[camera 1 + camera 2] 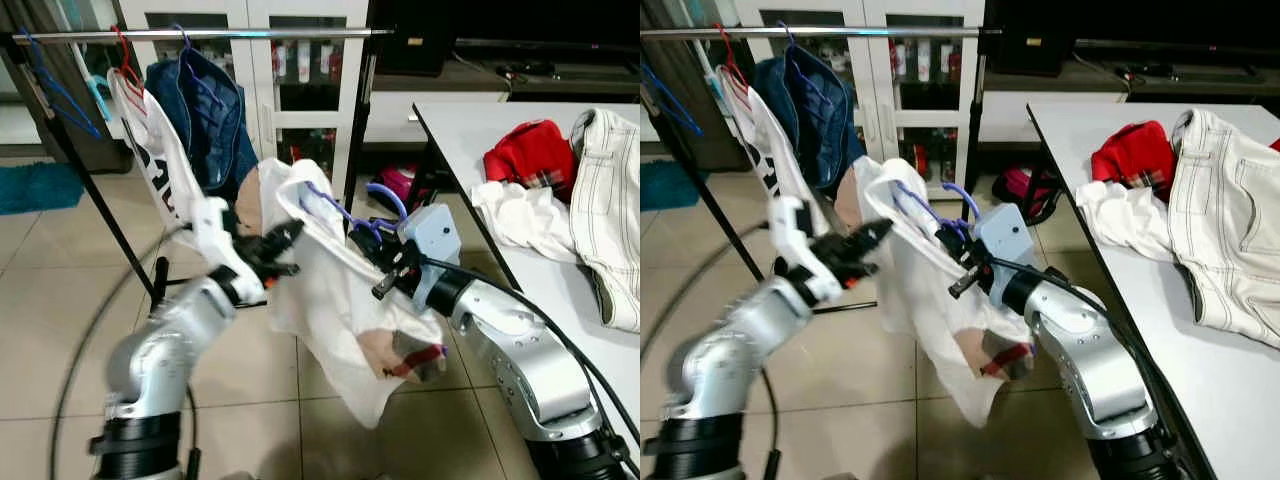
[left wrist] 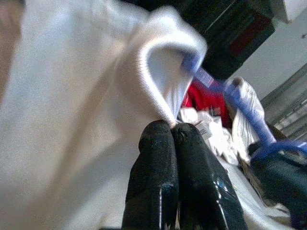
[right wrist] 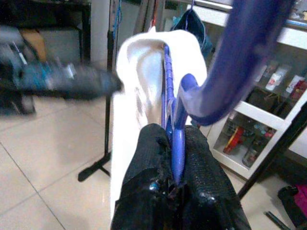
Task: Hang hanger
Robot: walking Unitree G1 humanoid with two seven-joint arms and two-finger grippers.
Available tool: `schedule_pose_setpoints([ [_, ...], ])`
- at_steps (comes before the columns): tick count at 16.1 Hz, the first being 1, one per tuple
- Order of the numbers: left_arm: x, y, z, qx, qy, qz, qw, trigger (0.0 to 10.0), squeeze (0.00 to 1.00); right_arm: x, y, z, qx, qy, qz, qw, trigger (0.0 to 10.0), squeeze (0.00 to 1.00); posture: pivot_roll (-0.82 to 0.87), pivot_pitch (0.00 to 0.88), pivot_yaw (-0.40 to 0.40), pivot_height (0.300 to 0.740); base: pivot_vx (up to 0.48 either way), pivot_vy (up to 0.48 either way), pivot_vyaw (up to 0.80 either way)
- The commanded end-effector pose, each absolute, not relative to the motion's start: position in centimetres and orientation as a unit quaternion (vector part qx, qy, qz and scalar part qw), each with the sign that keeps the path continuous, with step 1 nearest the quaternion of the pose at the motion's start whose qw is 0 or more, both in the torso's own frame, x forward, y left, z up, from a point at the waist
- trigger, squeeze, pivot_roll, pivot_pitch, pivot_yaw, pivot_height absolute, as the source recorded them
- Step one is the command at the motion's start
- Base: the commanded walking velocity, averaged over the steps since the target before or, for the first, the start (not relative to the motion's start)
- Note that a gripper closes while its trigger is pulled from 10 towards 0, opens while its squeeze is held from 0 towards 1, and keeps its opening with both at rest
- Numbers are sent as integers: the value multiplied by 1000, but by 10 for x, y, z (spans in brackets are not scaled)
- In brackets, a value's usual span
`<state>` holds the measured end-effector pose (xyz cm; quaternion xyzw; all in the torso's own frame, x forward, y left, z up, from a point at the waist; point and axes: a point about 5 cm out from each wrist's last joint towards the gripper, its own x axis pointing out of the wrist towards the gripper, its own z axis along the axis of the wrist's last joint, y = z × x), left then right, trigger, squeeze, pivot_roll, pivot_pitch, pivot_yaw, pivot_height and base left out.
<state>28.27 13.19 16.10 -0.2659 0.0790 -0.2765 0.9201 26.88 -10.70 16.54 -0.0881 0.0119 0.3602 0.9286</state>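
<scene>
A blue plastic hanger point(image 1: 386, 198) carries a white garment point(image 1: 330, 300) that hangs down in front of me. My right gripper point(image 1: 368, 243) is shut on the hanger's neck, just under the hook point(image 3: 230, 62). My left gripper point(image 1: 287, 240) is shut on the garment's ribbed edge point(image 2: 153, 81), at the left shoulder of the hanger. In the left wrist view, the two black fingertips point(image 2: 158, 139) press together on the cloth. The clothes rail point(image 1: 250, 34) runs across the top, above and behind both grippers.
On the rail hang a blue denim garment point(image 1: 212, 115), a white printed shirt point(image 1: 150, 160) and an empty blue hanger point(image 1: 55, 90). A white table point(image 1: 470, 125) at the right holds a red garment point(image 1: 530, 155) and white clothes point(image 1: 610, 210). The rack's black legs point(image 1: 110, 225) stand on the tiled floor.
</scene>
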Motion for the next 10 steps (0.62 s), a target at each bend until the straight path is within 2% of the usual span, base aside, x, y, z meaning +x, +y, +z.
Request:
schedule_pose_setpoints([
  [1, 279, 138, 168, -260, 69, -270, 925, 0, 0, 271, -109, 163, -101, 21, 359, 928, 0, 0, -86, 0, -7, 740, 0, 0, 0],
  [3, 273, 150, 178, -240, 57, -266, 932, 0, 0, 269, -109, 157, -110, 39, 366, 923, 0, 0, -87, 0, -1, 740, 0, 0, 0],
  [5, 280, 173, 195, -208, 31, -232, 950, 0, 0, 262, -114, 149, -118, 58, 380, 916, 0, 0, -88, 0, 4, 740, 0, 0, 0],
  [6, 288, 193, 207, -183, 11, -201, 962, 0, 0, 260, -119, 150, -118, 56, 386, 913, 0, 0, -87, 0, 11, 740, 0, 0, 0],
  [8, 294, 206, 214, -161, -2, -172, 972, 0, 0, 259, -123, 152, -115, 52, 393, 911, 0, 0, -88, 0, 12, 740, 0, 0, 0],
  [9, 302, 224, 219, -97, -1, -126, 987, 0, 0, 257, -128, 158, -99, 38, 410, 906, 0, 0, -86, 0, 12, 740, 0, 0, 0],
  [10, 306, 231, 221, -80, -1, -105, 991, 0, 0, 255, -128, 162, -88, 30, 419, 903, 0, 0, -87, 0, 13, 740, 0, 0, 0],
])
